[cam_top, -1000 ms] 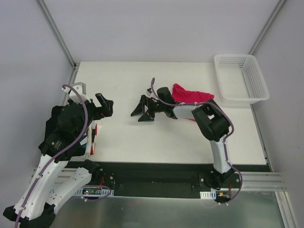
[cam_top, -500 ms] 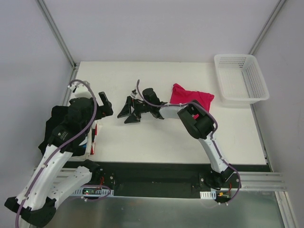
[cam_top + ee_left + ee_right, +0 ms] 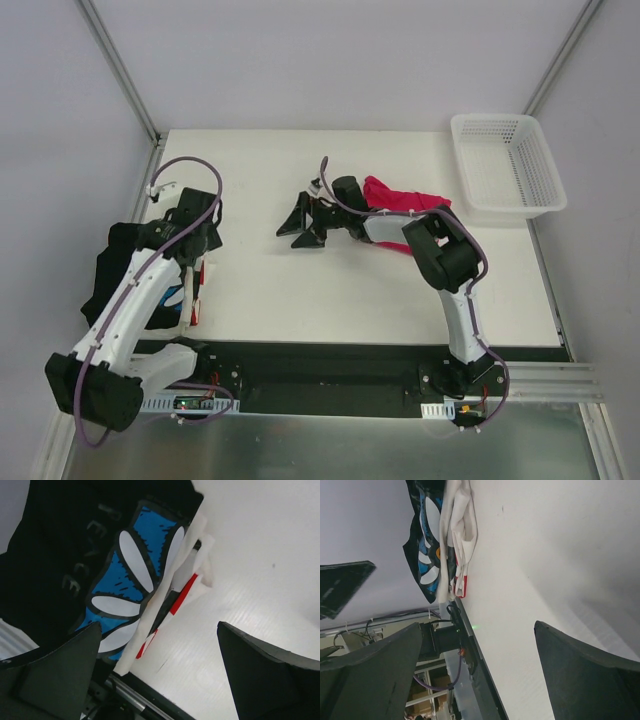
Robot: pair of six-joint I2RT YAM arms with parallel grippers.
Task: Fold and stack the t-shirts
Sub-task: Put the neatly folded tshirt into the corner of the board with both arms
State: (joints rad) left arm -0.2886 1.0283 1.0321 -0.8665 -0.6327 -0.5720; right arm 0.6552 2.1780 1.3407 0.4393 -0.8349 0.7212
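A pile of t-shirts [image 3: 150, 285] lies at the table's near left edge: a black tee with blue-and-white print [image 3: 130, 580] over cloth with white and red edges [image 3: 177, 597]. My left gripper [image 3: 160, 680] hangs open well above the pile's right edge, with that edge and bare table between its fingers. A crimson-pink tee [image 3: 405, 200] lies crumpled at the back right, partly behind my right arm. My right gripper [image 3: 300, 230] stands open and empty mid-table, left of the crimson tee, pointing toward the pile [image 3: 442, 545].
A white lattice basket [image 3: 505, 165] stands at the back right corner. The black tee spills past the table's left edge. A black rail [image 3: 320, 360] with the arm bases runs along the near edge.
My left arm has swung its gripper down and left over the pile's edge. The right gripper reached left, then drew back right to about where it began, open throughout.
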